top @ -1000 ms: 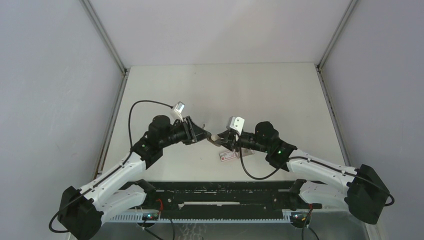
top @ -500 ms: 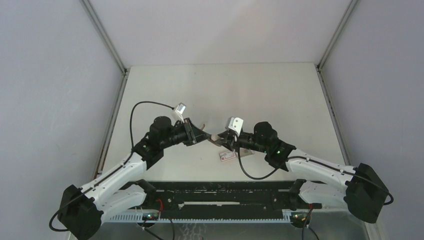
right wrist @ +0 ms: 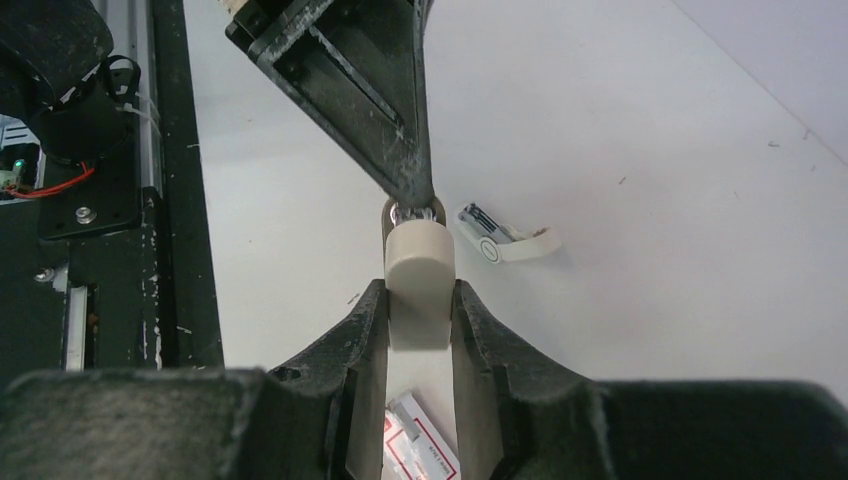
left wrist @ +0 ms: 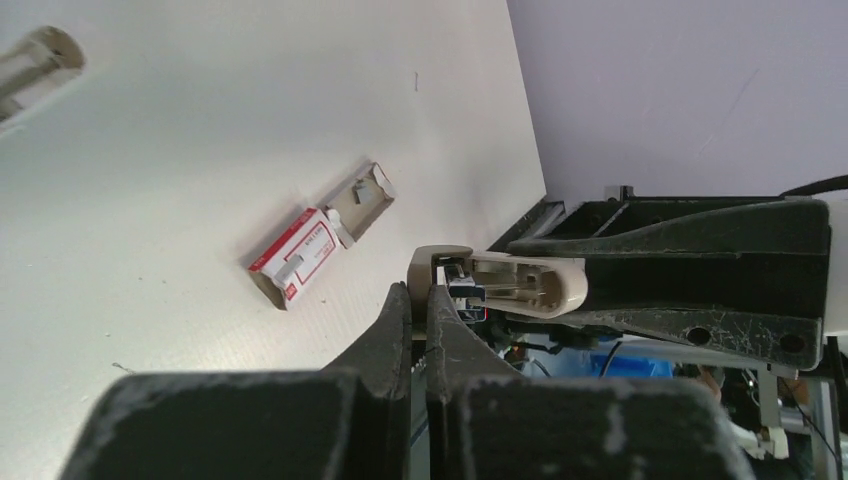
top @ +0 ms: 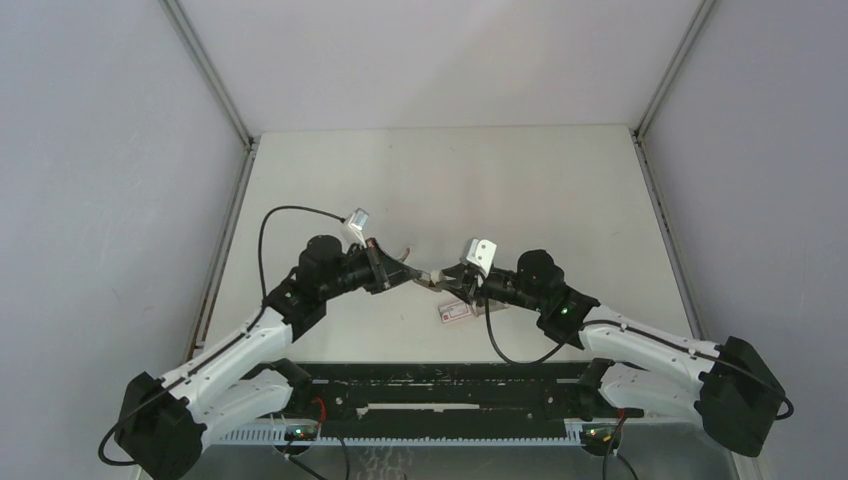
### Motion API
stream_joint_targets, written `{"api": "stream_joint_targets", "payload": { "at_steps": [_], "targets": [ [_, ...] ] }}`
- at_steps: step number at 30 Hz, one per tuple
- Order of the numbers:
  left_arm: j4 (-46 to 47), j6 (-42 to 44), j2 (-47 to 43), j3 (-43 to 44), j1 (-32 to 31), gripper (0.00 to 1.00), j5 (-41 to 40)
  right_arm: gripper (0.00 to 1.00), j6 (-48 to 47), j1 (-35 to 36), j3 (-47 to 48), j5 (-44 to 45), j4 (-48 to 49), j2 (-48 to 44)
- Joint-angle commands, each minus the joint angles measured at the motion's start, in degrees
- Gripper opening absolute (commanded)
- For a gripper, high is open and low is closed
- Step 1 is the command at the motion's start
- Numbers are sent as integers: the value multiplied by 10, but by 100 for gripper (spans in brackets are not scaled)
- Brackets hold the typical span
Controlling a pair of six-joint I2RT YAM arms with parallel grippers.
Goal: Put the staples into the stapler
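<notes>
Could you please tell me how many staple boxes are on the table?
1: the red-and-white staple box lies on the table towards its near edge, tan tray slid partly out; others could be hidden.

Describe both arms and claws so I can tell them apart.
Both arms match: white links between black joints, a looping black cable and small silver-white wrist camera each. Left claw and right claw are scuffed, black, tapered. Right arm shows a green light.

Cream stapler [right wrist: 420,262] aloft, clamped in right hand [right wrist: 420,292].
</notes>
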Motion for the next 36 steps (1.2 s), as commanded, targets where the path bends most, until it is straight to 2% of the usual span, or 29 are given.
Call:
{"api": "stream_joint_targets", "payload": {
  "at_steps": [1,7,8,12,16,20,24,31,36],
  "targets": [
    [-18,9,-35,-23,29,0,-35,0,19,-29,-19,18,48,-35],
    [-18,-4,-73,-39,57,0,-38,0,47,-48,-60,38,80,-43],
    [-16,-6,-78,-42,76,0,-38,1,55,-51,-67,43,87,-40],
    [-3,-23,-96,-54,86,0,-39,6,93,-59,-94,61,124,-20],
    [-1,-35,-113,-69,90,0,-66,16,128,-64,-99,80,134,-2],
    [20,-60,-125,-111,93,0,-107,38,169,-76,-94,110,114,-16],
    [116,-117,-117,-186,92,0,-125,50,212,-108,-82,107,70,-42],
    [239,-154,-82,-257,69,0,-186,52,256,-168,-79,39,45,-53],
    [268,-150,-40,-258,64,0,-229,52,259,-174,-85,25,59,-37]
  ]
}}
